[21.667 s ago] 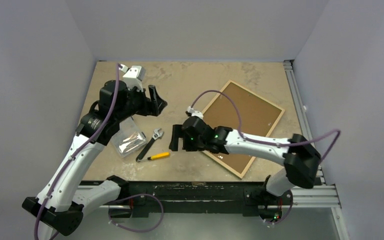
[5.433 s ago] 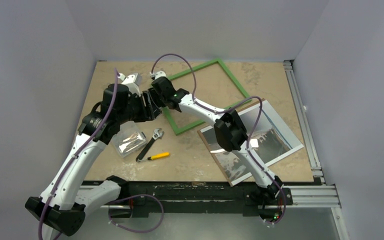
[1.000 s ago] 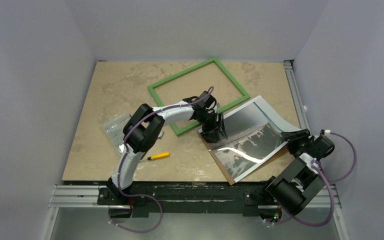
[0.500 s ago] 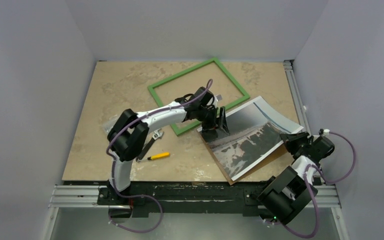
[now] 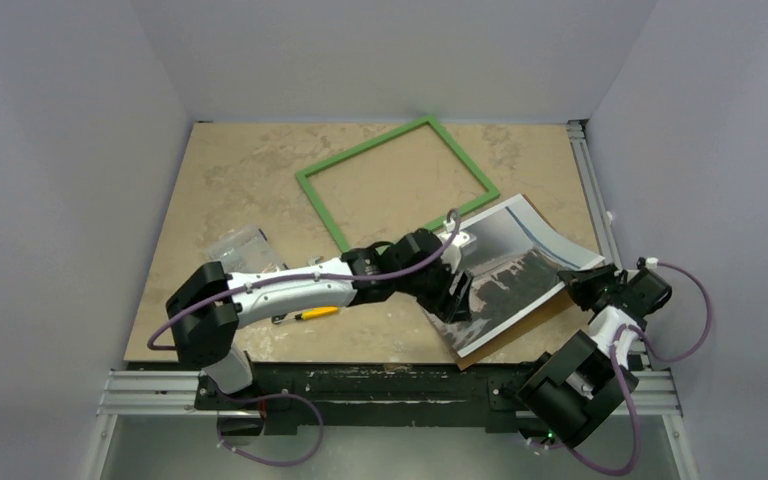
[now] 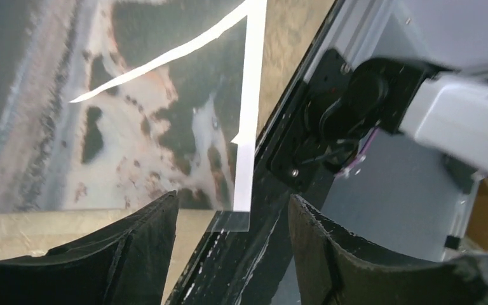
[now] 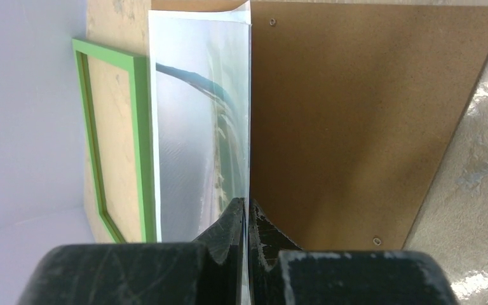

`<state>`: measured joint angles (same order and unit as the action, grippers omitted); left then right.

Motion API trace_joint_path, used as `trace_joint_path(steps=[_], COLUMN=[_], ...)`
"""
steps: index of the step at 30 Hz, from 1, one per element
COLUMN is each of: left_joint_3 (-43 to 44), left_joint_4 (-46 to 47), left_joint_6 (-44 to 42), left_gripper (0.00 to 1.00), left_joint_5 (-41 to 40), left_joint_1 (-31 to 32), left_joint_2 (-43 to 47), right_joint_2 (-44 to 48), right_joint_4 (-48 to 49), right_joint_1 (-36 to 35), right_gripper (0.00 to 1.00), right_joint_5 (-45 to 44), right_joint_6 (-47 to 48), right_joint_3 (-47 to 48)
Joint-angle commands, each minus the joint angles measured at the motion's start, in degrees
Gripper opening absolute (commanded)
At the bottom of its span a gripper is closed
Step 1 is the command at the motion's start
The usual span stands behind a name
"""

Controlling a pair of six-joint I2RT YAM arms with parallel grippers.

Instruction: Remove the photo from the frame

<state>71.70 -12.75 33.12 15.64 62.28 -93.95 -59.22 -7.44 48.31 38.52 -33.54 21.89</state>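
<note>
From overhead I get soft, even light from above: the table (image 5: pixel 240 170) reads bright mid-frame, the walls (image 5: pixel 70 150) grey off toward the edges, and the shadows on the table are faint. On my left wrist view a hard white streak crosses the glossy photo (image 6: pixel 133 127) at upper centre, probably glare, while the dark fingers of the left hand (image 6: pixel 232 203) along the bottom look soft. On the right wrist view the photo carries a pale sheen, the right hand (image 7: pixel 246 206) at bottom centre is blurred, and the backing board (image 7: pixel 356 114) is sharp.
</note>
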Motion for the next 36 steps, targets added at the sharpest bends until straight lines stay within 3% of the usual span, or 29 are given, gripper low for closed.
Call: trace_joint_path(steps=[1, 8, 14, 16, 19, 21, 23, 32, 36], left_joint_3=[-7.8, -24.1, -34.6, -36.2, -42.6, -49.2, -52.9, -55.5, -55.7], left_joint_4=[8.1, 19.1, 21.5, 23.0, 34.5, 51.5, 61.5, 80.9, 86.5], left_joint_6=[-7.6, -4.6, 12.9, 20.9, 36.5, 46.6, 53.7, 66.7, 70.2], left_gripper=[0.62, 0.64, 0.67, 0.68, 0.67, 0.64, 0.63, 0.49, 0.38], left_joint_5=[-7.2, -9.6, -12.3, -8.4, -0.4, -0.4, -2.5, -13.1, -19.4], left_joint_1=[4.4, 8.9, 8.3, 6.2, 1.9, 1.2, 1.5, 7.1, 9.9], left_joint_2=[3.6, 14.4, 25.1, 25.5, 22.6, 20.3, 17.1, -0.4, -8.3], right_joint_2=[0.5, 0.0, 0.0, 0.0, 0.0, -0.1, 0.1, 0.8, 1.5], right_joint_4=[-3.7, -3.8, -4.0, -3.9, -3.7, -4.0, -4.4, -4.3, -4.6], right_joint_1=[-0.3, -0.3, -0.3, -0.3, -0.3, -0.3, -0.3, -0.3, -0.3], right_gripper=[0.00, 0.00, 0.00, 0.00, 0.00, 0.00, 0.00, 0.00, 0.00], right_joint_5=[0.0, 0.3, -0.2, -0.4, -0.3, -0.3, -0.3, 0.3, 0.2], right_joint_6=[2.2, 2.6, 3.2, 3.3, 3.5, 3.7, 3.8, 3.2, 3.3], right_joint_3=[3.7, 3.6, 3.9, 3.7, 3.7, 3.9, 4.2, 3.9, 3.9])
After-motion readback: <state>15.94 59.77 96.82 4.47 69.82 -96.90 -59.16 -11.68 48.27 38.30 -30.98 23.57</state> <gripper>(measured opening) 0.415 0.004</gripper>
